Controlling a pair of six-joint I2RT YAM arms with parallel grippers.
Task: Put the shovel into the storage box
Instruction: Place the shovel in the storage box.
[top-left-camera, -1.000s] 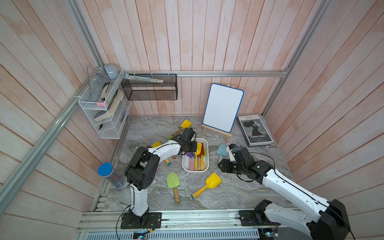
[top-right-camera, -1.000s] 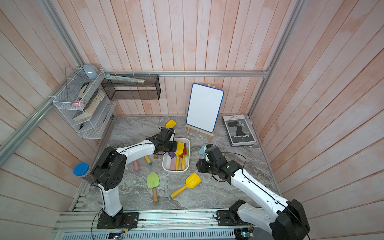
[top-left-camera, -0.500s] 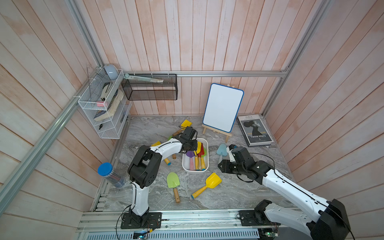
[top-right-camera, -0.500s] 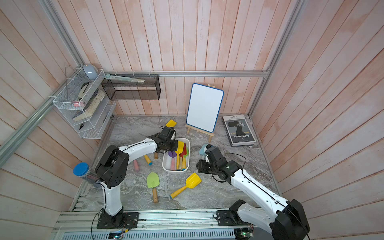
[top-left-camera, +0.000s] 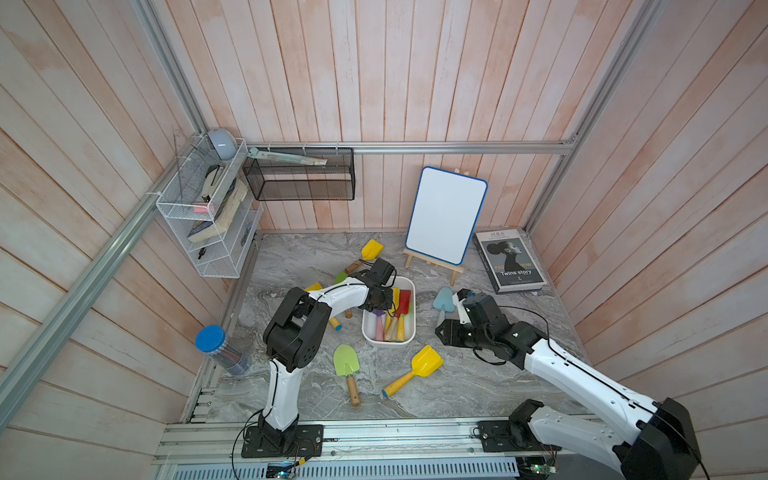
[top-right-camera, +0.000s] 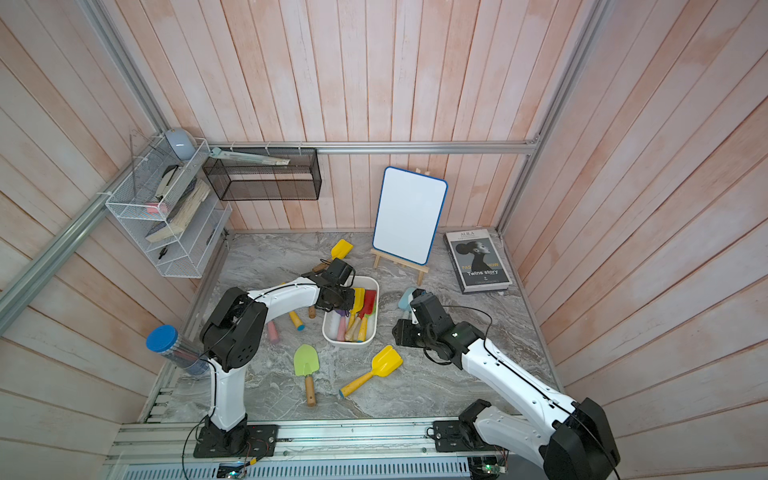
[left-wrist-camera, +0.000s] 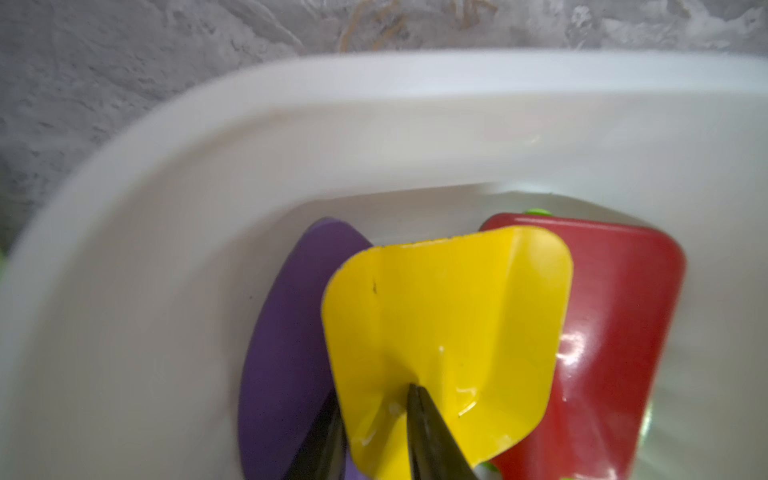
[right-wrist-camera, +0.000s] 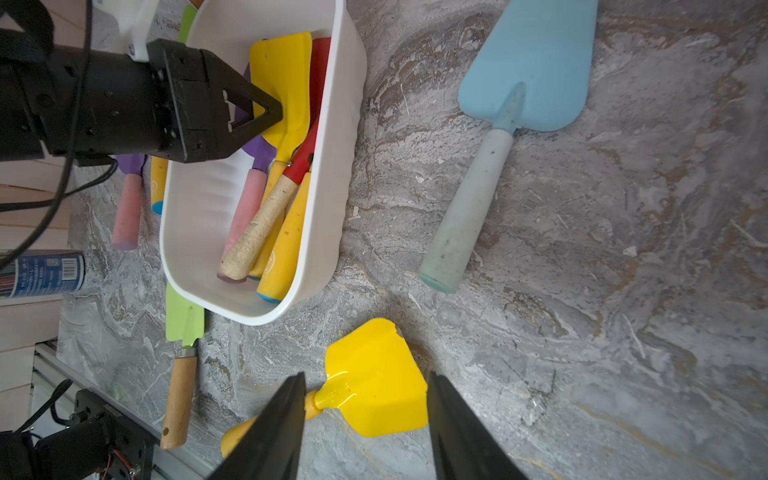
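From where I stand, the task looks about half done. The storage box (top-left-camera: 389, 343) in the middle of the table (top-left-camera: 291, 257) already holds several shovels. A yellow shovel (left-wrist-camera: 449, 332), a red shovel (left-wrist-camera: 615, 332) and a purple shovel (left-wrist-camera: 286, 332) lie with their blades at its far end and their handles toward the near end. More are outside it: a green shovel (top-left-camera: 347, 361) in front of the box, a second yellow shovel (top-left-camera: 424, 360) to the right of that one, a light blue shovel (top-left-camera: 442, 298) to the right of the box, a third yellow shovel (top-left-camera: 371, 249) on the far side, and a pink-handled shovel (top-right-camera: 272, 331) on the left. The left gripper (top-left-camera: 384, 300) hangs over the far end of the box. Its fingers (left-wrist-camera: 428, 440) stand on both sides of the yellow shovel's blade near the neck, and this blade is already inside the walls, over the purple and red ones. I cannot tell whether they pinch it or have let it go. I think this shovel is as good as delivered. The right gripper (right-wrist-camera: 365, 376) is low to the right of the box, its jaws spread wide and holding nothing. The second yellow shovel lies flat on the table just ahead of the gap, apart from both jaws.
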